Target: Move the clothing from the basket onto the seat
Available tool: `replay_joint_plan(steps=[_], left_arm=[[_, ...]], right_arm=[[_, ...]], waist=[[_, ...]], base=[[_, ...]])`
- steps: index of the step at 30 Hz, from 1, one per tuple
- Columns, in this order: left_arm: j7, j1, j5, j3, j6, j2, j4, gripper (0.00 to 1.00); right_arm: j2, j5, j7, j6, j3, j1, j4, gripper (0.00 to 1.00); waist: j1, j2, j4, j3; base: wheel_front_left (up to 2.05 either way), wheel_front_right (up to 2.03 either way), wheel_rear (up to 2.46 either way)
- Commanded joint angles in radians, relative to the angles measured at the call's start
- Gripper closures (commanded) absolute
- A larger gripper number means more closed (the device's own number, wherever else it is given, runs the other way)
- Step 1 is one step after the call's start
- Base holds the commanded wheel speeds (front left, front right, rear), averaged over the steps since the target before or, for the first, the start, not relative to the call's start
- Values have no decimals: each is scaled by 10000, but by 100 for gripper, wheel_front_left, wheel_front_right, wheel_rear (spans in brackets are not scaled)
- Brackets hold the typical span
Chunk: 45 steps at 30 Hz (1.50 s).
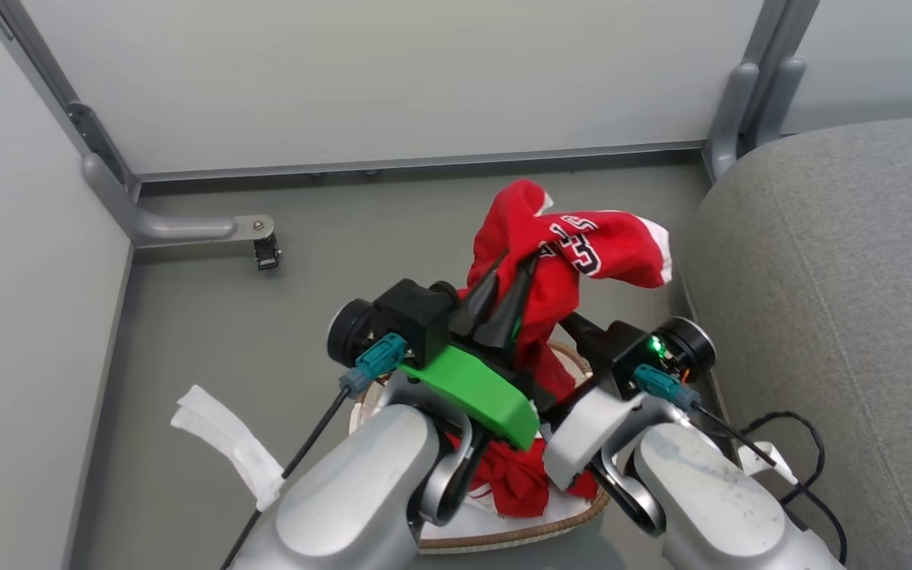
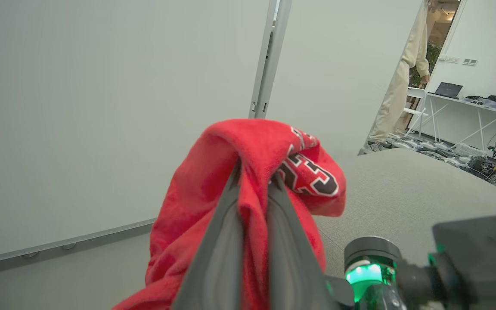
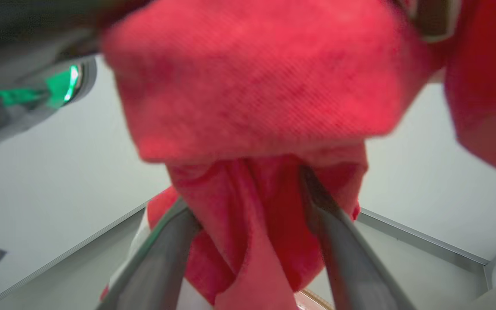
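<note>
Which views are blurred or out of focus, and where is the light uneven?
Right wrist view: the clothing near the lens is smeared and soft. Left wrist view: its lettering is sharp, the fingers slightly soft. Head view: sharp, evenly lit, no strong glare.

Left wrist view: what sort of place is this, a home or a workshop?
Probably a robotics lab or test space: plain grey partition panels fence the work area, and past them a desk with a laptop stands by cables and gear on the floor.
</note>
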Motion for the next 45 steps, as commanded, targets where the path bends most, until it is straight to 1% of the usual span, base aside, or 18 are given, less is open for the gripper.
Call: replay_joint_plan(steps=[1, 2, 3, 4, 9, 10, 11, 12, 13, 18, 22, 25, 32, 38, 42, 45], left_arm=[[-7, -173, -130, -155, 47, 10, -126, 100], [-9, -199, -246, -286, 88, 13, -193, 100], [-9, -204, -376, -402, 106, 16, -252, 100], [-9, -225, -445, -488, 139, 16, -299, 100], [-7, -292, -605, -682, 348, 11, -293, 100], [-7, -285, -556, -652, 385, 13, -258, 98], [-7, -273, -418, -586, 454, 13, -215, 52], [-7, -209, -383, -540, 476, 13, -141, 18], [-7, -134, -287, -457, 495, 10, -90, 0], [-4, 161, 257, 160, 488, 11, 182, 0], [-1, 450, 614, 723, 349, 15, 448, 0], [-3, 662, 959, 1149, 182, 14, 583, 0], [-3, 1134, 1407, 1608, -296, 20, 700, 0], [-3, 1473, 1565, 1925, -588, 24, 840, 0], [-3, 1595, 1603, 2008, -686, 30, 915, 0], [-3, 1593, 1632, 1982, -725, 30, 964, 0]], right_arm=[[29, -43, -45, -3, 11, -181, 213, 0], [65, -29, -45, -3, 29, -305, 396, 0], [87, -3, -45, -3, 51, -422, 582, 67], [100, 61, -43, -3, 53, -498, 730, 99], [150, 381, -34, -3, -122, -678, 939, 100], [151, 431, -34, -3, -177, -631, 923, 100], [144, 442, -34, -3, -218, -552, 889, 100], [146, 436, -34, -3, -226, -478, 858, 100], [142, 448, -34, -3, -261, -389, 818, 100], [105, 402, -34, -3, -513, -48, 420, 100], [-62, 424, -34, -3, -688, 246, 96, 100], [-170, 496, -34, -4, -753, 445, -166, 100], [-364, 689, -34, -5, -1049, 905, -652, 100], [-278, 942, -34, -5, -1414, 1309, -888, 100], [-314, 969, -34, -5, -1603, 1406, -922, 100], [-437, 949, -34, -5, -1866, 1343, -955, 100]], waist=[[1, 0, 171, 121], [1, 0, 233, 150], [1, 0, 298, 179], [1, 0, 344, 203], [1, 0, 467, 348], [1, 0, 446, 370], [1, 0, 393, 398], [1, 0, 316, 419], [1, 0, 211, 448], [1, 0, -594, 603], [1, 0, -1478, 674], [1, 0, -2260, 733], [1, 0, -3951, 789], [1, 0, -5309, 835], [1, 0, -5889, 936], [1, 0, -6054, 1051]], base=[[0, 0, 0], [0, 0, 0], [0, 0, 0], [0, 0, 0], [0, 0, 0], [0, 0, 0], [0, 0, 0], [0, 0, 0], [0, 0, 0], [0, 0, 0], [0, 0, 0], [0, 0, 0], [0, 0, 0], [0, 0, 0], [0, 0, 0], [0, 0, 0]])
